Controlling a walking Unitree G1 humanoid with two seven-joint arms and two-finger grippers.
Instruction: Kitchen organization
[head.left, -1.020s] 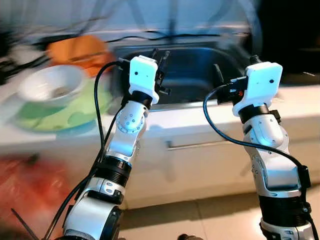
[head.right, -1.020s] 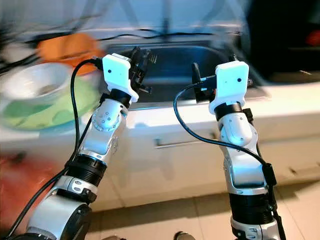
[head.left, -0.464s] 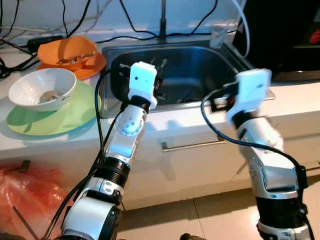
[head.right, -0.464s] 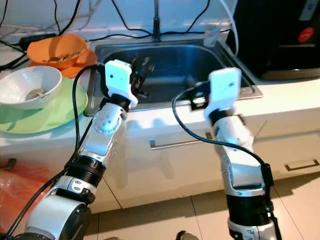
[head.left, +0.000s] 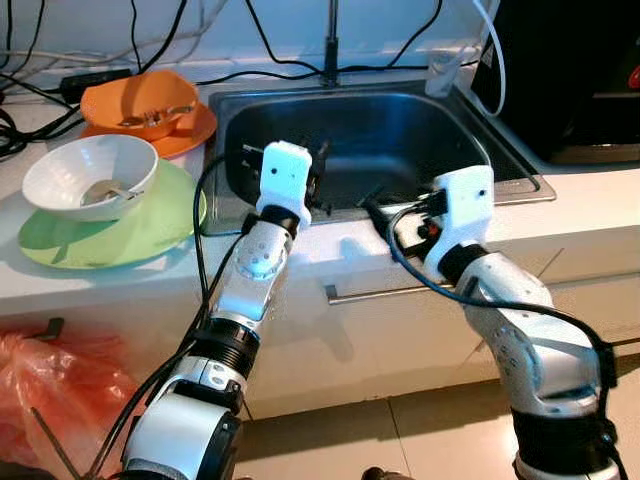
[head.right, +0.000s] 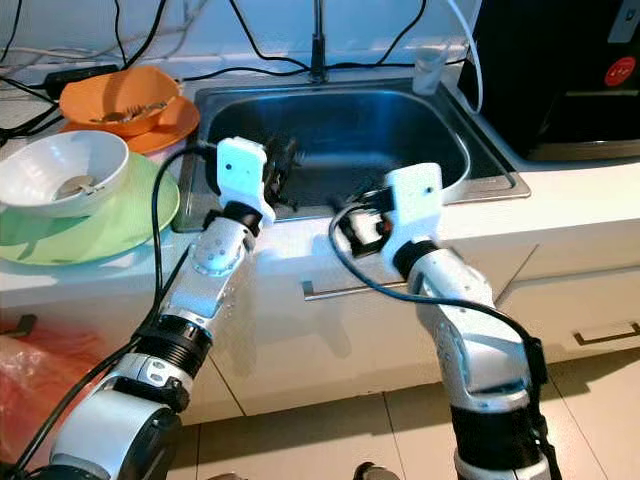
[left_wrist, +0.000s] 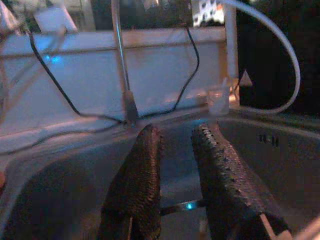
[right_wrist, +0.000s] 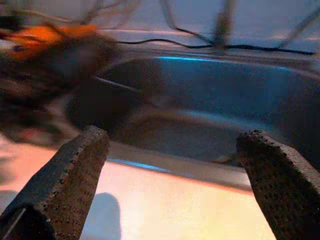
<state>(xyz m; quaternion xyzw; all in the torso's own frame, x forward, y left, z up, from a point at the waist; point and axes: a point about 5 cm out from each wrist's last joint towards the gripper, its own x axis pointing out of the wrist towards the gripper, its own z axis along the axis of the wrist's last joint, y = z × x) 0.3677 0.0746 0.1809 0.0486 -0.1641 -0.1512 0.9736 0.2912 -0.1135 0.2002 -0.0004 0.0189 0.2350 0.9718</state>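
While over sink (head.left: 380, 140), right pincer (right_wrist: 175, 165) (spread)

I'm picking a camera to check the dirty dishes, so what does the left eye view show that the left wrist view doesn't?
The left eye view adds the white bowl on the green plate, the orange bowl, both arms and the right gripper at the sink's front edge. The left wrist view adds a close look at the left gripper, fingers slightly apart. Both share the steel sink, the faucet stem and black cables.
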